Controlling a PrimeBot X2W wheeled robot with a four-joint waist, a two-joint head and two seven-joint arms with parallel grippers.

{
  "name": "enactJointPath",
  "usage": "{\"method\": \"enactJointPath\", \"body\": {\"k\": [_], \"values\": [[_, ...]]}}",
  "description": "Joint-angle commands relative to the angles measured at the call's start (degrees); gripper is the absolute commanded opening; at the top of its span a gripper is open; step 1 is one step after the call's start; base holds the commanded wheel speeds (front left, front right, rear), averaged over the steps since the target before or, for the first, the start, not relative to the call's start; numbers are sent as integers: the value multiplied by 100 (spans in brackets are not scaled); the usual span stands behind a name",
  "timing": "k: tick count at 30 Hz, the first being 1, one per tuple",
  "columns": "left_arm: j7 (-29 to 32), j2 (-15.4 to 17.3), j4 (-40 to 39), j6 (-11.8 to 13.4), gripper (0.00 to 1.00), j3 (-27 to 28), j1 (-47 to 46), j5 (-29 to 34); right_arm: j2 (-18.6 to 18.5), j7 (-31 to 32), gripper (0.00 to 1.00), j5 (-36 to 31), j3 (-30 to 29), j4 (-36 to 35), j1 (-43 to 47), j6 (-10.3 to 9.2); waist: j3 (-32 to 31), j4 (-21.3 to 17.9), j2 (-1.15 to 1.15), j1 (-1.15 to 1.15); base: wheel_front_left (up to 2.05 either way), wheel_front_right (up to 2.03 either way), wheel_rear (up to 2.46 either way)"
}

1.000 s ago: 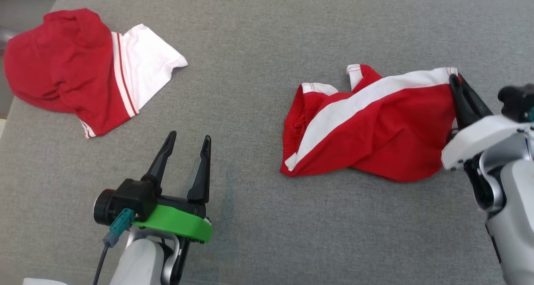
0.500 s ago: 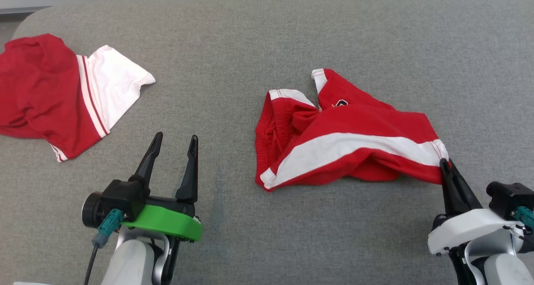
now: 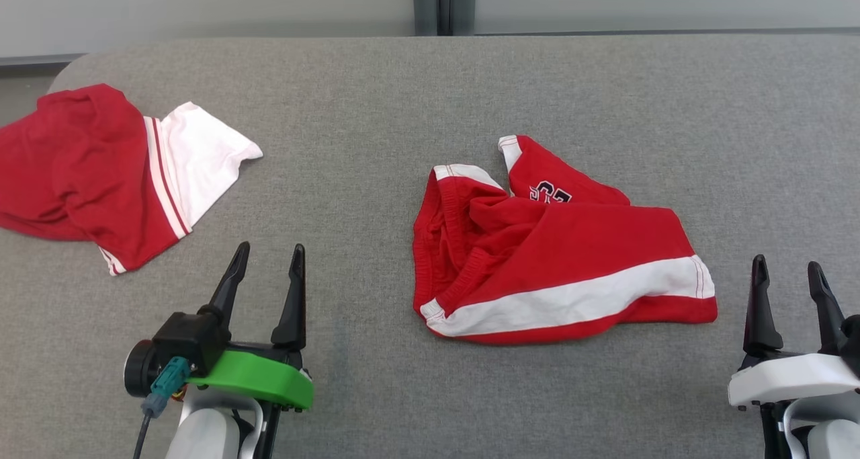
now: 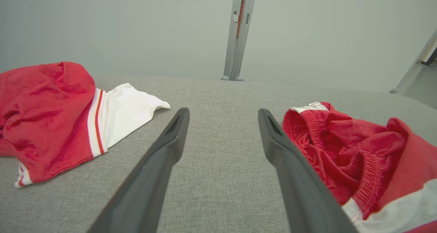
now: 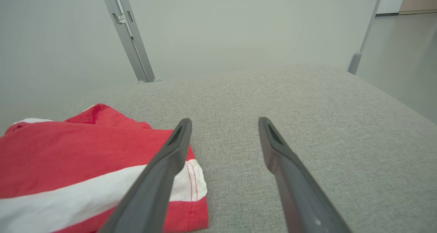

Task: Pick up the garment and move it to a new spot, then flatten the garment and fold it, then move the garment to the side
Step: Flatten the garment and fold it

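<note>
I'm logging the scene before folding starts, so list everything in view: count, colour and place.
shorts: one, red with a white stripe, crumpled right of the table's centre
shirt: one, red and white, bunched at the table's far left
table: one, grey fabric top, under both garments
posts: two, grey metal, upright side by side behind the table
left gripper: one, black on a green mount, open, near left
right gripper: one, black on a white mount, open, near right, clear of the shorts
</note>
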Motion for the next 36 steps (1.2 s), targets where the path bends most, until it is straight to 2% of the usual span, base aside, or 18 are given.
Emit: {"method": "enactJointPath", "body": {"k": [1,8,17,36], "values": [[-2,13,32,-12,100,52,104,-25,1,-86,100,-107,45,-73,-32,-8,-139,-30,0,0,0,0,0],[-2,-13,219,-12,100,250,175,-76,7,-151,100,-514,381,-300,-46,-8,-349,-104,0,0,0,0,0],[-2,-30,281,-12,100,450,85,-12,-2,-155,100,-694,937,-70,125,-9,-612,-182,0,0,0,0,0],[-2,-29,674,-12,100,389,-4,-246,-1,-156,100,-509,1012,195,23,-9,-804,-318,0,0,0,0,0]]}}
